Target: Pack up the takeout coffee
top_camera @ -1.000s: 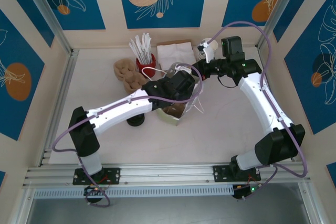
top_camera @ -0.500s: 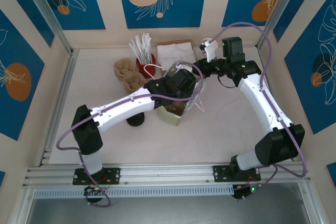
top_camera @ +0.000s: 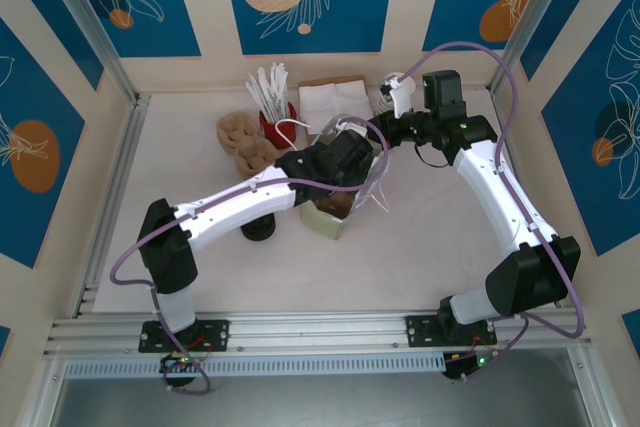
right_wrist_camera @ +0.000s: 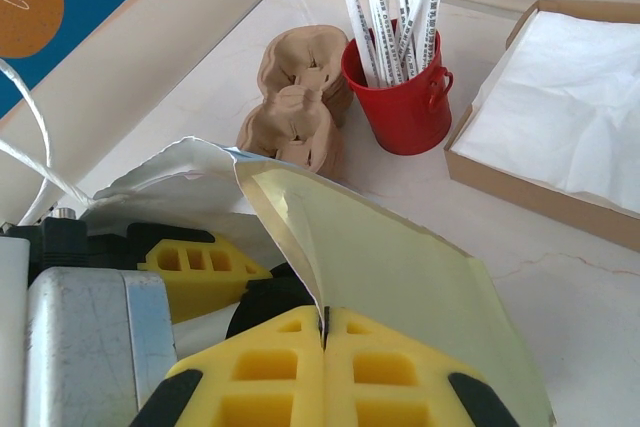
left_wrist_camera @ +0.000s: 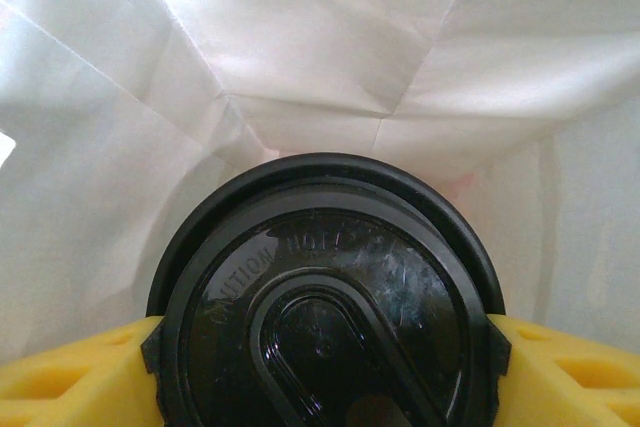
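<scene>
Two hands of mine are busy near the middle of the white table [top_camera: 430, 247], a little toward its far edge. My left gripper [left_wrist_camera: 325, 352] stands wide, its yellow pads [left_wrist_camera: 60, 377] pressed against either side of the takeout coffee [left_wrist_camera: 325, 287], a small cup seen from above as a round black plastic lid. The cup sits inside the pale paper bag [right_wrist_camera: 400, 277]. Creased white bag wall closes in beyond the lid and to both sides, so there is little room to move in there.

Toward the far left corner lie the brown moulded pulp cup carriers [right_wrist_camera: 295, 112], just beside the round red bucket of paper-wrapped straws [right_wrist_camera: 400, 97]. Nearer the near edge, a loose round black lid [top_camera: 258, 232] rests partly under my left forearm. Right of the bucket, against the far edge, is the shallow brown cardboard box of white napkins [right_wrist_camera: 560, 97], and next to it the stacked white cups [top_camera: 390, 89].

My right gripper [right_wrist_camera: 325, 342] is fully closed, pinching the bag's upper rim between its yellow fingers [right_wrist_camera: 400, 372], with the mouth held open toward my left hand. From the bag to the table's right edge and near right corner the surface is bare, as is the strip along the left edge.
</scene>
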